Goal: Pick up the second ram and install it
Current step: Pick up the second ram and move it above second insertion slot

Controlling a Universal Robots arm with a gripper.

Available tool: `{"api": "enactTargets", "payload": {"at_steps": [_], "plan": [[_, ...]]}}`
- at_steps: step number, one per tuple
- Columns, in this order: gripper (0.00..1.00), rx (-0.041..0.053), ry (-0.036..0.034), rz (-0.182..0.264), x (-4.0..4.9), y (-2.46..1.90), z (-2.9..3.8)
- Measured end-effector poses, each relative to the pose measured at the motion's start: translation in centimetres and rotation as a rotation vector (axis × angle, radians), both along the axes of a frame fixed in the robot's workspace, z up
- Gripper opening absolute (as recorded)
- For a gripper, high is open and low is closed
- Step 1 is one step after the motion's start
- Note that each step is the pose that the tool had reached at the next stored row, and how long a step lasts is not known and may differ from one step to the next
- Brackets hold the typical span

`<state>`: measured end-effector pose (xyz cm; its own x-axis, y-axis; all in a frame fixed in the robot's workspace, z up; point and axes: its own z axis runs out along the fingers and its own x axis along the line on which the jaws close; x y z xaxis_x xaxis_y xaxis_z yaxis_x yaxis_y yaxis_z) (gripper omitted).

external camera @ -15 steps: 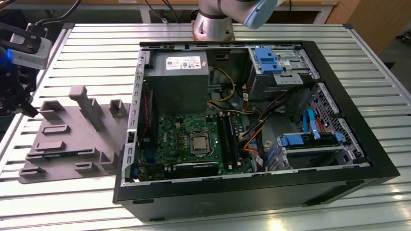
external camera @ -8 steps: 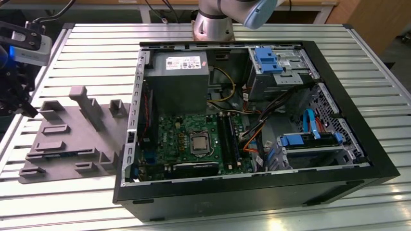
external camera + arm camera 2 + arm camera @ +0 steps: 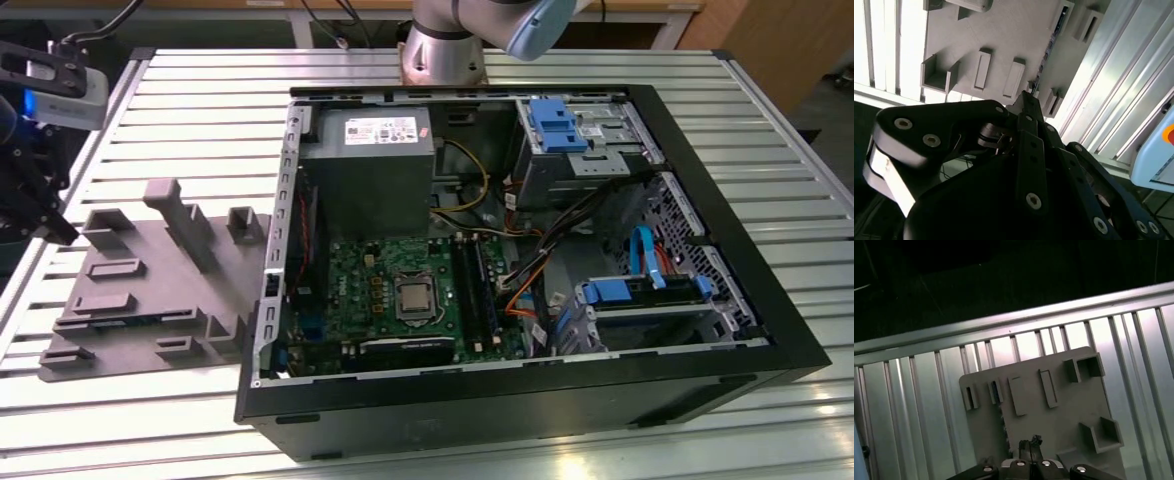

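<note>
At the exterior view's left edge the arm's dark wrist assembly [image 3: 30,170] hangs over the margin of the slatted metal table [image 3: 200,110]. In the first wrist view the gripper [image 3: 1029,444] has its fingertips drawn close together, with nothing seen between them, poised above the light grey tray [image 3: 147,300]. The second ram [image 3: 1002,427] stands on edge in that tray beside a small slotted block. It is not held, and lies just beside the line of the fingertips. In the second wrist view it reads as a thin dark strip [image 3: 1046,52] running away from the gripper [image 3: 1026,97]. A tall post [image 3: 180,220] rises from the tray's far part. Toward the exterior view's right, the open computer case [image 3: 534,400] lies on its side, exposing the green motherboard [image 3: 360,290] and its long black slots [image 3: 470,280]. Blue drive brackets [image 3: 554,125] follow further right.
</note>
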<state>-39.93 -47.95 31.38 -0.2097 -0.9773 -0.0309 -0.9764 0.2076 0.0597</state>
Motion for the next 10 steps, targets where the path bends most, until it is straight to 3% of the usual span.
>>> {"api": "enactTargets", "payload": {"at_steps": [10], "plan": [[0.11, -0.0001, 0.0001, 0.108, 0.0, 0.0, -0.13]]}}
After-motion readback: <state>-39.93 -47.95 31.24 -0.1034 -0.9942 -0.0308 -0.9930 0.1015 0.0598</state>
